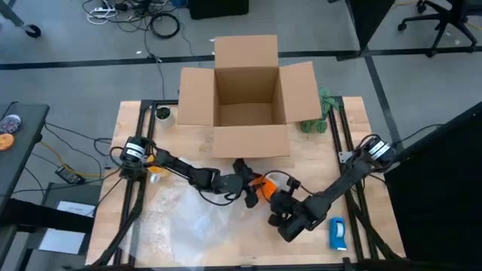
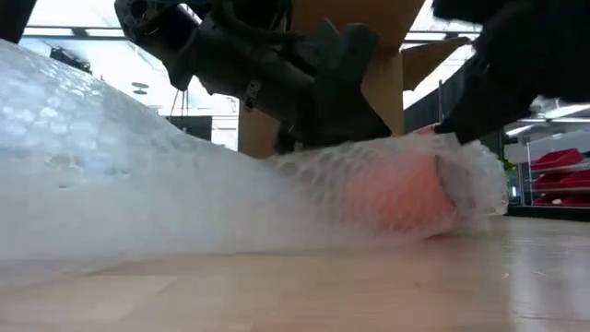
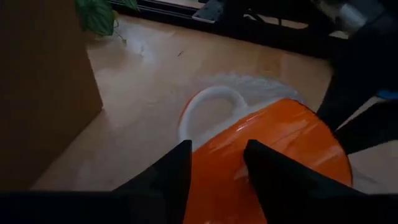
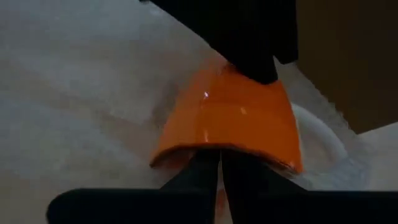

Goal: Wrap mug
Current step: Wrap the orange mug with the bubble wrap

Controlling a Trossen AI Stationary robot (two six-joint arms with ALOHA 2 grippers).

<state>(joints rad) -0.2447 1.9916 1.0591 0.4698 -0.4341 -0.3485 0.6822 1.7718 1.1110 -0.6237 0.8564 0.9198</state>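
Mug [image 1: 265, 187]: orange, on its side on bubble wrap [image 1: 192, 218], worktop [image 1: 316, 162]; left claw [image 3: 214, 165] parted, straddling it; right claw [image 4: 219, 171] closed on its rim

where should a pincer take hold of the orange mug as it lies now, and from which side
Probably across the rounded orange body of the mug, coming down from above. It lies on its side on the bubble wrap, so the wall faces up, and its white handle rests low near the table, harder to pinch. The left pincer already straddles the body; the right pincer sits at the rim.
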